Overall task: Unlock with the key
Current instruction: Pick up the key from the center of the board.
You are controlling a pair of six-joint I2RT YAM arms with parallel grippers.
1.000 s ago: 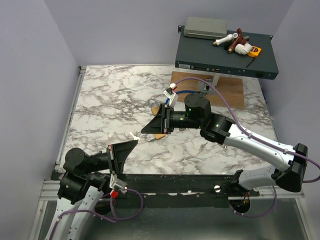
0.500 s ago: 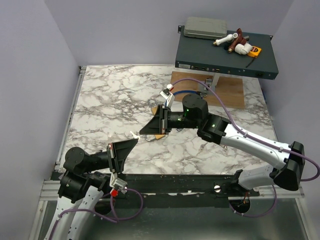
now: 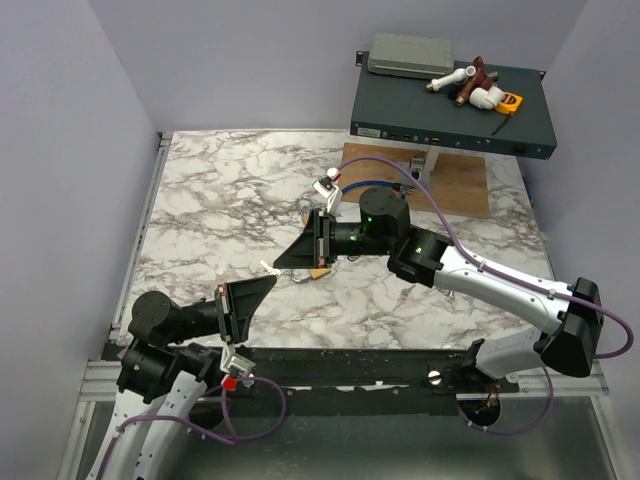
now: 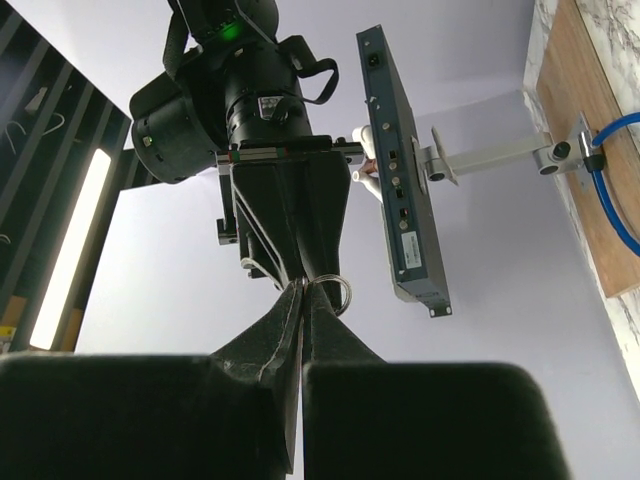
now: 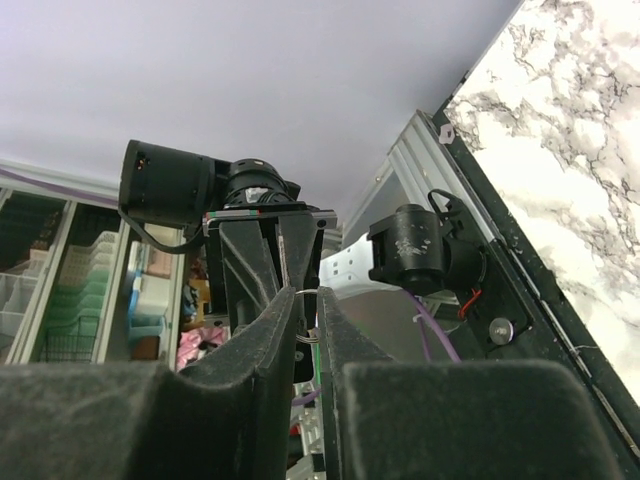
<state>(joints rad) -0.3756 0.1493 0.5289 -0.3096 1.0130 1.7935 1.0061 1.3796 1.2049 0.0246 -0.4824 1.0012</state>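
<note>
A robotics lab: walled marble-top bench (image 3: 220, 190), rack-mount electronics box (image 3: 447, 118), stocked storage shelves (image 5: 45, 300).

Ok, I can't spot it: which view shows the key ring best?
Left wrist: the key ring stands clear against the pale wall. Right wrist shows only an arc between its own fingers; from the top it's too small to see clearly.

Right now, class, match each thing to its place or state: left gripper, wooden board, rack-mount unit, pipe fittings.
Things:
1 left gripper
2 wooden board
3 rack-mount unit
4 pipe fittings

Places or states:
A lying on top of the rack-mount unit
B shut
C on the marble table, far right
D held up above the board on a metal bracket

Pairs: 1-B, 2-C, 3-D, 4-A
</note>
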